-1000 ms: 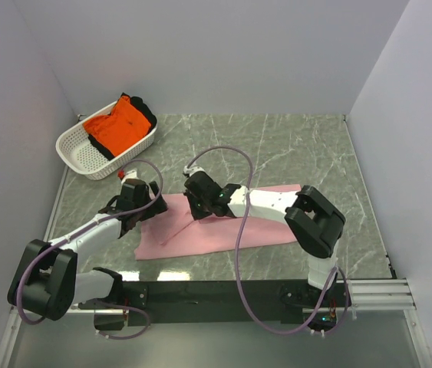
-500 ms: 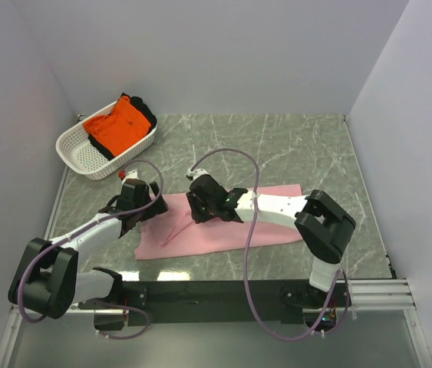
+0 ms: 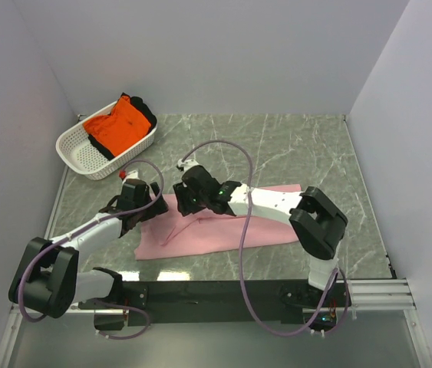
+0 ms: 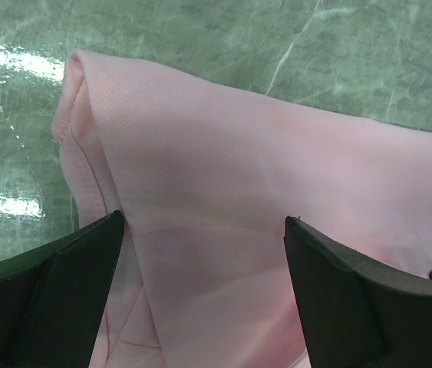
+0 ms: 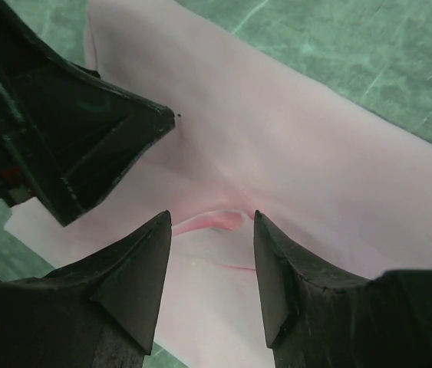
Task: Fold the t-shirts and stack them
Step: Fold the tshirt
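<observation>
The light pink t-shirt (image 3: 227,230) lies flat across the near middle of the marble table, with a fold along its left end (image 4: 85,130). My left gripper (image 3: 145,208) hovers over that left end, its fingers wide open (image 4: 202,222) and nothing between them. My right gripper (image 3: 183,204) is just beside it over the same shirt, open (image 5: 210,218); a small raised crease of pink cloth (image 5: 219,220) lies under the gap between its fingertips. The bright orange t-shirt (image 3: 117,126) sits bunched in the basket.
The white perforated basket (image 3: 74,157) stands at the back left, with a dark garment (image 3: 145,111) beside the orange one. My left gripper's black finger (image 5: 70,130) fills the upper left of the right wrist view, very close. Bare marble (image 3: 300,146) lies behind the shirt.
My right gripper has opened and let go of the pink cloth, and has shifted a little left and back. The left arm has not moved.
</observation>
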Robot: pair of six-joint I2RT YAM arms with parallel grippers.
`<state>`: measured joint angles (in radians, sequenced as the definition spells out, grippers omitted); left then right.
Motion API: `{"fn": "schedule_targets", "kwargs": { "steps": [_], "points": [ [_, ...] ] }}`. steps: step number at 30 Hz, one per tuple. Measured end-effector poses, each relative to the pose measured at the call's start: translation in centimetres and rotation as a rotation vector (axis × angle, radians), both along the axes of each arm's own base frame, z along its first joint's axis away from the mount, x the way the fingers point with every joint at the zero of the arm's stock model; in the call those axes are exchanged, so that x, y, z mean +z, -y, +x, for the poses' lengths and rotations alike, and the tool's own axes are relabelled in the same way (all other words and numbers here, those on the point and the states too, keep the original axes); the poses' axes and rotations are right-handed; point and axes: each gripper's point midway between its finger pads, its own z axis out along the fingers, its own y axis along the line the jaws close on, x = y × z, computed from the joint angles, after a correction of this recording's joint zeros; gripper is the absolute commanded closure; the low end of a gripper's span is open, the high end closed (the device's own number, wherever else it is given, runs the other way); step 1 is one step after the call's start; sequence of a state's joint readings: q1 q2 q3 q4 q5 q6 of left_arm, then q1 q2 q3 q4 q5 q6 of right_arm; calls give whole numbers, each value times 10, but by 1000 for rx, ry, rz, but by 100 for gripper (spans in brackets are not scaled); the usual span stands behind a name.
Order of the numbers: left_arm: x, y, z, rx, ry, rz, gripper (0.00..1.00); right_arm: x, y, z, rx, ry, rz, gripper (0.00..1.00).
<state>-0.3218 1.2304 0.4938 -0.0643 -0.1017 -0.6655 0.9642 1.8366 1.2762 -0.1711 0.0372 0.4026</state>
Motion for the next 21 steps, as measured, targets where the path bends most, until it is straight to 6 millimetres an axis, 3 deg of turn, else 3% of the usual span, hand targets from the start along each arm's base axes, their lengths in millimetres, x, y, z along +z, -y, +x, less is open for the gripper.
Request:
{"fn": "schedule_targets", "kwargs": {
  "steps": [7, 10, 13, 16, 21],
  "points": [
    [-3, 0, -1, -1, -10, 3, 9, -34, 3, -4, 2, -57, -61, 46],
    [-3, 0, -1, -1, -10, 3, 9, -41, 7, -6, -6, -71, -78, 59],
    [-3, 0, -1, -1, -10, 3, 8, -42, 9, -5, -18, -73, -82, 85],
    [-3, 0, -1, -1, -10, 3, 8, -45, 11, -6, -26, -76, -88, 99],
    [-4, 0, -1, -2, -12, 3, 8, -57, 24, -15, -34, -101, -116, 100]
  ]
}}
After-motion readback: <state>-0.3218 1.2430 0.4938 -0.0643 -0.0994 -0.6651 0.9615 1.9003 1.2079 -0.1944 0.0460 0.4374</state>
